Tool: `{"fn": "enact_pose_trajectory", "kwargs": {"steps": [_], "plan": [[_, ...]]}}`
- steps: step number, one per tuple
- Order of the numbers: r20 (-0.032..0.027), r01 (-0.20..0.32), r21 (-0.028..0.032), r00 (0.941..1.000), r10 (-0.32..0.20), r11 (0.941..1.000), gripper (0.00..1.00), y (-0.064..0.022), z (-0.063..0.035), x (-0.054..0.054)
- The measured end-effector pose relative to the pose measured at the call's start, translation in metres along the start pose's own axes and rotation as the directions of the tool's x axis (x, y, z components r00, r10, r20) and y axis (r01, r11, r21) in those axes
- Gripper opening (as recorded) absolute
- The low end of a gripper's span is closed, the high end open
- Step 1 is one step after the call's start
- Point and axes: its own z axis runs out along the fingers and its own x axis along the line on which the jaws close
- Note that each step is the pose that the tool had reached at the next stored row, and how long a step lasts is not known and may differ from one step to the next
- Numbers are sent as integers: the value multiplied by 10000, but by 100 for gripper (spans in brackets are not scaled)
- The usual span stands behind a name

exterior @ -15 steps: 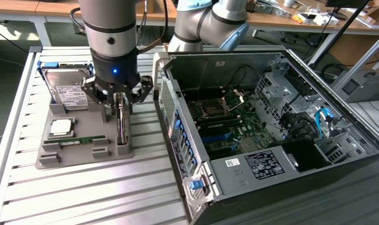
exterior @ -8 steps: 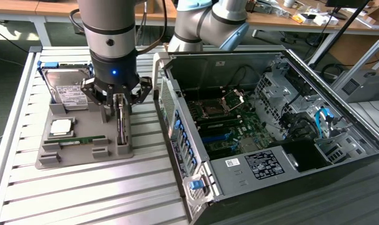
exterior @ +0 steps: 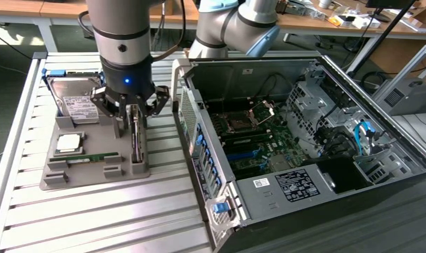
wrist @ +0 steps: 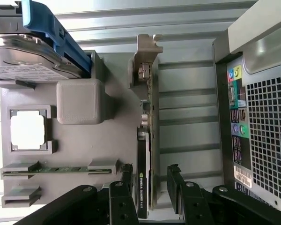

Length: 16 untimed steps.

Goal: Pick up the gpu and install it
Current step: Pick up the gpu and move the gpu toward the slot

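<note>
Green-and-dark, and standing on its long edge: seeing the gpu sitting in a slot along the tray's edge nearest the case, silver bracket lying towards the tray's hard-drive end. Seeing the gripper hanging right over it, fingers spread wide and straddling the board, one on each side, gripping nothing. Finding a memory stick standing on edge near the tray's near edge, a cpu just behind it, a hard drive propped at the far corner. Noting the tray resting on the slatted table. Seeing the case lying open just beside the tray, at the exterior view's right, motherboard facing up.
</note>
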Motion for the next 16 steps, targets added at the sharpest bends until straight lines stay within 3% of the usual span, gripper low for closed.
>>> {"fn": "enact_pose_trajectory", "kwargs": {"steps": [10, 16], "plan": [[0, 0, 1, 10000, 0, 10000, 43, 141, 70, 46], [1, -1, 0, 10000, 1, 10000, 43, 204, 168, 57]]}}
